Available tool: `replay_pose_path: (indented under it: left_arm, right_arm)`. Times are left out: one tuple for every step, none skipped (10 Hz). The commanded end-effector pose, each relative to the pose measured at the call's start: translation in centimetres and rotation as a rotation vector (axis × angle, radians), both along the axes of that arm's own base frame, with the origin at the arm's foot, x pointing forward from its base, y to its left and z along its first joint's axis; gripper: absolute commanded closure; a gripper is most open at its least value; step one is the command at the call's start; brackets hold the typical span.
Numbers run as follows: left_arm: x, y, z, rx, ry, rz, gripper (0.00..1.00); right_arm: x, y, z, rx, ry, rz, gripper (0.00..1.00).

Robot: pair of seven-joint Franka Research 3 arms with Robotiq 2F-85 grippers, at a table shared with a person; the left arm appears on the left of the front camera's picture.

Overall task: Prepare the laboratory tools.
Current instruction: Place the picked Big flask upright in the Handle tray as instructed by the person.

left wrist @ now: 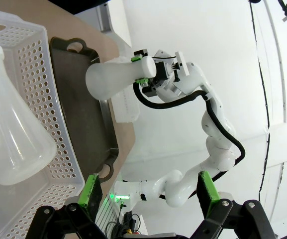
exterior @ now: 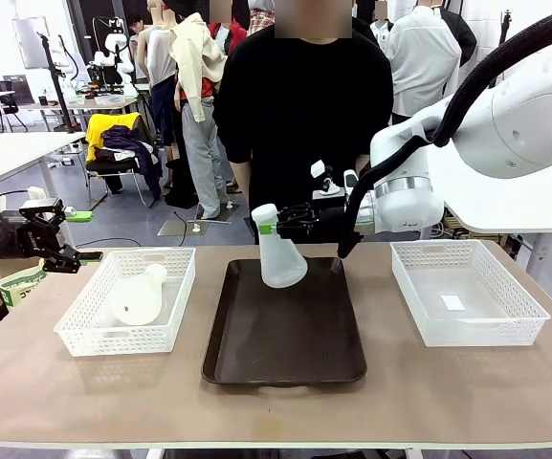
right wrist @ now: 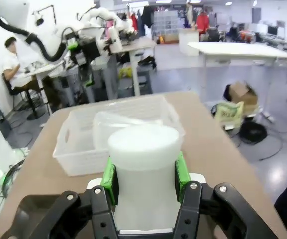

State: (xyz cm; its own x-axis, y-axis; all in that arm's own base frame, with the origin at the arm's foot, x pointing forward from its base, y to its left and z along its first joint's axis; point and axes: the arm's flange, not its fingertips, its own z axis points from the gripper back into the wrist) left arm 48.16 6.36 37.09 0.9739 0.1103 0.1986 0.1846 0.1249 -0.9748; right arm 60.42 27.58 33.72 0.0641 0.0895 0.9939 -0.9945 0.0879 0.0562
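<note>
In the front view, the right gripper [exterior: 277,223] is seen clamped on the narrow neck of the first flask [exterior: 282,258], which is held over the far part of the dark brown tray [exterior: 285,344]; whether its wide base touches the tray cannot be told. The second flask [exterior: 137,296] is seen lying on its side in the left basket [exterior: 75,330], and the right basket [exterior: 467,325] is set at the other side of the tray. The left gripper [exterior: 86,237] is held above the left end of the table [exterior: 276,411], its fingers spread apart with nothing between them. A person [exterior: 304,115] in black is stood at the far side. In the left wrist view, the left gripper [left wrist: 148,194] is shown wide open and empty, the second flask [left wrist: 14,134] is shown in the left basket [left wrist: 58,99] near it, and farther off the first flask [left wrist: 111,80] is gripped at its neck by the right gripper [left wrist: 144,69], above the tray's edge. In the right wrist view, the green pads [right wrist: 108,181] of the right gripper [right wrist: 144,181] are pressed against either side of the neck of the first flask [right wrist: 143,149], and the left basket [right wrist: 83,149] with the second flask [right wrist: 118,124] is seen beyond.
</note>
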Motion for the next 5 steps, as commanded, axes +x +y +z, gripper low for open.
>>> replay_pose_path:
  left_arm:
    - [-0.1, 0.1, 0.1, 0.008, -0.002, -0.001, 0.00]
    - [-0.1, 0.1, 0.1, 0.008, -0.002, -0.001, 0.00]
    - [-0.1, 0.1, 0.1, 0.008, -0.002, -0.001, 0.00]
    - [-0.1, 0.1, 0.1, 0.008, -0.002, -0.001, 0.00]
    - [-0.1, 0.1, 0.1, 0.008, -0.002, -0.001, 0.00]
  right_arm:
    - [0.4, 1.1, -0.8, 0.030, -0.048, -0.044, 1.00]
    - [0.9, 1.1, -1.4, 0.044, -0.031, -0.064, 1.00]
    - [1.1, 1.5, -2.1, 0.064, -0.018, -0.062, 1.00]
    - [1.1, 1.6, -2.4, 0.068, -0.009, -0.055, 1.00]
    - [1.1, 1.6, -2.6, 0.078, -0.003, -0.060, 1.00]
